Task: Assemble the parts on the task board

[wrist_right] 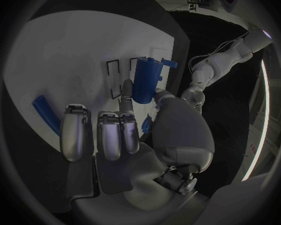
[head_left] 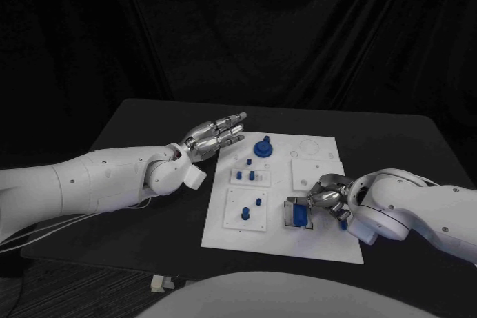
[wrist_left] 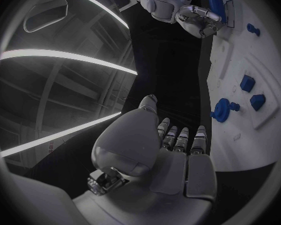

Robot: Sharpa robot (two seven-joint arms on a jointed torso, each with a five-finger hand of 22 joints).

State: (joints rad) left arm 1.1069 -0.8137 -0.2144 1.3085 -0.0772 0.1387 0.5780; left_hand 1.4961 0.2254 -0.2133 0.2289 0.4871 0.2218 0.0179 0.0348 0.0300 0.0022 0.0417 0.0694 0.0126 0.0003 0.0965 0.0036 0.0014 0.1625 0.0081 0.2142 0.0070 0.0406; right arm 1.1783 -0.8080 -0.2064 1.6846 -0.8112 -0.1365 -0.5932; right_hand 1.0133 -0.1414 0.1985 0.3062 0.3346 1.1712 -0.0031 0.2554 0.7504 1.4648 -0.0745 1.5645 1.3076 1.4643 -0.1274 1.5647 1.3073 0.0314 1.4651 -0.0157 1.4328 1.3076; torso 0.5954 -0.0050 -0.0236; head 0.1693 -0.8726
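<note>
Your right hand (head_left: 328,199) sits at the near right part of the task board (head_left: 316,245), thumb and a finger pinching the tall blue block part (wrist_right: 147,80) that stands upright at the board's near edge. The right wrist view shows the block right at the fingertips (wrist_right: 127,87), in contact.

Handling, my read: small rigid plastic, light, smooth-faced, so it'll slip or twist if you squeeze on a corner. Take it on the two flat opposite sides, mid-height, and keep it vertical.

A loose blue bar (wrist_right: 47,116) lies flat on the board just beside the right hand. The round blue knob part (head_left: 262,149) stands at the far side, with small blue pegs (head_left: 249,173) mid-board.

Left hand (head_left: 214,137) hovers at the board's far left corner, fingers straight and spread, holding nothing, near the knob but apart from it.
</note>
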